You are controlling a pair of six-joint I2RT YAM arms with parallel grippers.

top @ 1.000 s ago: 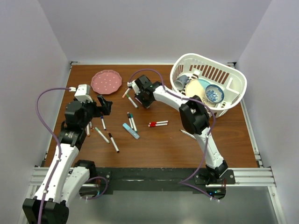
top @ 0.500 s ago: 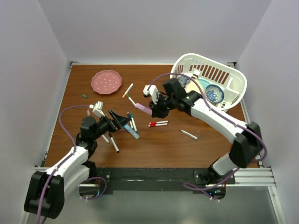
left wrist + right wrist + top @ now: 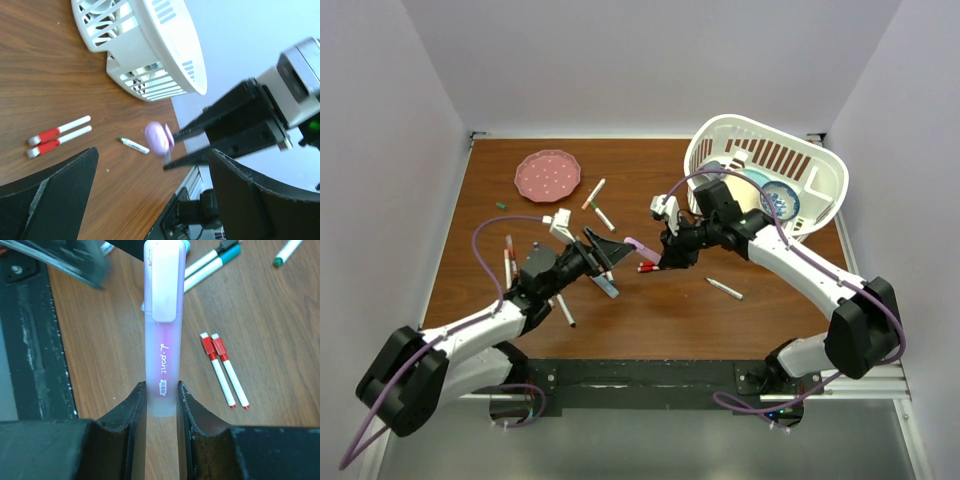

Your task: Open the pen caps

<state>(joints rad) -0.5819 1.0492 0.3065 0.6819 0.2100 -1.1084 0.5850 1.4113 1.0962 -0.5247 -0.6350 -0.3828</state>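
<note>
- Back left on the wooden table [image 3: 650, 320] sits a pink plate [image 3: 548, 175], well away from both arms.
- The left gripper [image 3: 608, 250] reaches in toward the middle. Its fingers [image 3: 55, 185] are spread really wide, with nothing held and nothing touching them.
- The one that matters here is the lilac cap [image 3: 162, 285]. It's on its lilac highlighter [image 3: 161, 365], which is up in the air off the table with the cap end aimed at the left gripper.
- From the left wrist view, that cap end sits in line with the gap between the two spread fingers. It's out past the tips though, and clear of both.
- The right gripper [image 3: 668, 255] is clamped on the highlighter's barrel, down at the end away from the cap. Both fingers [image 3: 134, 410] are pressed flat against the barrel, one on each side, and the cap sticks out well beyond the fingertips.
- On the wood just below and beside the right gripper, two white markers [image 3: 235, 385] lie side by side. They look like they're touching or close to it, and their red caps [image 3: 207, 346] are on. No finger is touching either one.
- A bit further right, a short loose pen [image 3: 725, 289] lies on its own.
- Back right is the white basket [image 3: 775, 155] with some dishes in it.
</note>
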